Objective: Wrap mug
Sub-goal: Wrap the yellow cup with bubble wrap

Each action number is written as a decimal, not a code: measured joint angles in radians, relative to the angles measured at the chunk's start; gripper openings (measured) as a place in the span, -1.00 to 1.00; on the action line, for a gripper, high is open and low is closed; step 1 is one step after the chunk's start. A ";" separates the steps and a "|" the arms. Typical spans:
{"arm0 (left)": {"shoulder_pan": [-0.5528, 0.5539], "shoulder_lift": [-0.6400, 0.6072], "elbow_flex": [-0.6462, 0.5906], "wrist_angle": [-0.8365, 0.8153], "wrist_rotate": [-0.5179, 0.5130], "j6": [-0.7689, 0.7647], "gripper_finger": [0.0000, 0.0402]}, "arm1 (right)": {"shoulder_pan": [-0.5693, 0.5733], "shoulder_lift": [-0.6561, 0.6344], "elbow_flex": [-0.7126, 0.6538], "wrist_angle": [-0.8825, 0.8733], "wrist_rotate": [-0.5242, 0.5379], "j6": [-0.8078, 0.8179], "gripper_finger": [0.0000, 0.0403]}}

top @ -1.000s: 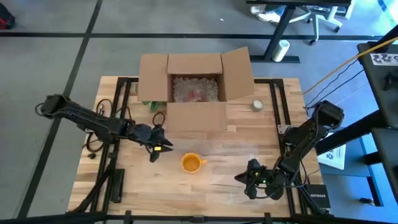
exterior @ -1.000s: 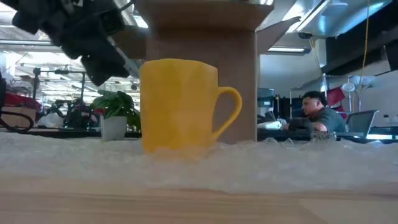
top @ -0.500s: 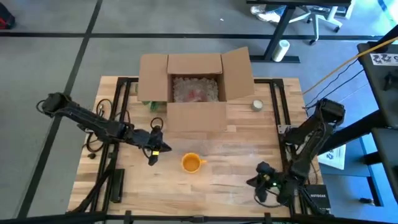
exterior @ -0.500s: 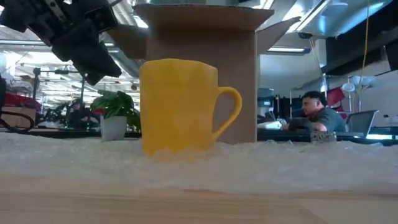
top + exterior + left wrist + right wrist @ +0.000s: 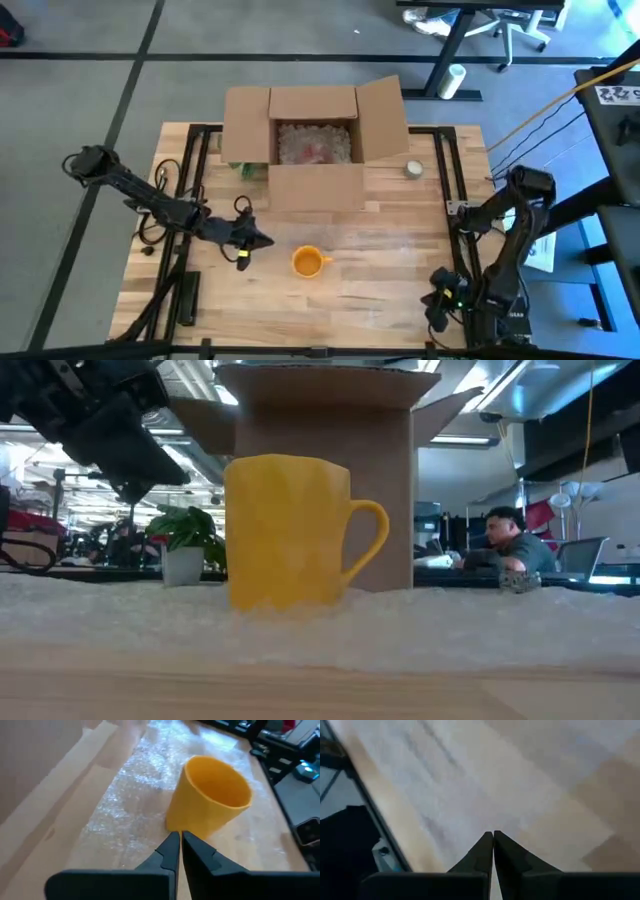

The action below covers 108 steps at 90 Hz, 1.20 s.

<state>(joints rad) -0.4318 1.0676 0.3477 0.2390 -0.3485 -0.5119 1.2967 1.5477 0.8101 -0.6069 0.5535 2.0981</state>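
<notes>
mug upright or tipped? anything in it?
Upright and empty. The yellow mug stands on its base on the bubble wrap, handle to one side; the left wrist view looks into its open mouth and shows bare yellow inside.

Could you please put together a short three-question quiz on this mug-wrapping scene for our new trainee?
1. True or false: the yellow mug stands upright on the bubble wrap.
2. Which gripper is nearer the mug? A) left gripper B) right gripper
3. Fill in: behind the mug stands an open cardboard ____.

Key
1. True; it is upright in the low view.
2. A; the right gripper is by the table's near right corner.
3. box.
</notes>
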 joint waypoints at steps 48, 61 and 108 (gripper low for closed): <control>-0.020 0.000 0.000 0.036 -0.001 -0.031 -1.00 | -0.013 0.172 0.000 0.281 -0.057 -0.035 -0.55; -0.020 0.000 0.000 0.035 -0.001 -0.042 -1.00 | -0.056 0.210 0.006 0.312 -0.065 -0.072 -0.48; -0.021 0.000 0.000 0.035 0.003 -0.064 -1.00 | -0.382 0.275 -0.003 0.359 0.188 -0.606 -0.95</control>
<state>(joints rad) -0.4527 1.0679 0.3481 0.2741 -0.3455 -0.5762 0.9149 1.8225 0.8069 -0.2483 0.7418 1.4925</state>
